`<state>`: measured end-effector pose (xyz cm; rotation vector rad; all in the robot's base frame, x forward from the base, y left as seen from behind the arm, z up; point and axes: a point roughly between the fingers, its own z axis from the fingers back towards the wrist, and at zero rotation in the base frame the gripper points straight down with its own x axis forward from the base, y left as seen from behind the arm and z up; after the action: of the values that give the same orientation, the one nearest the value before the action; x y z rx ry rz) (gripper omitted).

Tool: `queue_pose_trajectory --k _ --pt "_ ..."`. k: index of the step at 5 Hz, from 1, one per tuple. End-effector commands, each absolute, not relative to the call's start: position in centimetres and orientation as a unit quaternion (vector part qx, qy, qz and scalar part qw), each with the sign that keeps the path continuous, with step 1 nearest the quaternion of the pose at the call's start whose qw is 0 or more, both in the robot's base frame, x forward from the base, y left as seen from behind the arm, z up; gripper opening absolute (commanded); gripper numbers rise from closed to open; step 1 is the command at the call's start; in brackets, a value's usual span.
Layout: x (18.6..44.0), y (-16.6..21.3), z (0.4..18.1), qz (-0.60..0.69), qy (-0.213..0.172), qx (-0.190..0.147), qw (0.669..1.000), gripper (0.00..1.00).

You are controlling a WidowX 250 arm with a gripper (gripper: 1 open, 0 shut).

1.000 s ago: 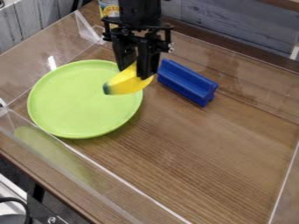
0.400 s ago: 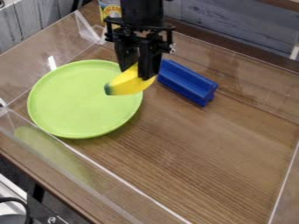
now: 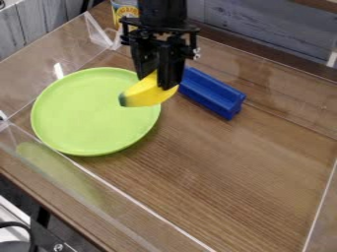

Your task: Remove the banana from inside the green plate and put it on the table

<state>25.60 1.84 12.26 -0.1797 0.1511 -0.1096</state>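
Gripping the banana [image 3: 149, 94] near its upper end, the gripper [image 3: 164, 81] has its jaws closed on it, holding it over the right rim of the green plate [image 3: 73, 118]. The blue block [image 3: 212, 91] sits just right of the plate. The off-centre hold might let the fruit swing or slip; releasing here could drop it onto the rim or block rather than the desk [image 3: 237, 167].
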Motion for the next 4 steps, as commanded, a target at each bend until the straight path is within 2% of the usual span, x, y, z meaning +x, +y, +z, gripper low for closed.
queue_pose_trajectory --k 1,4 --pt "25.5 1.1 14.2 -0.066 0.043 -0.084 0.993 0.0" --pt "24.6 -2.0 13.8 -0.087 0.05 -0.088 0.991 0.0"
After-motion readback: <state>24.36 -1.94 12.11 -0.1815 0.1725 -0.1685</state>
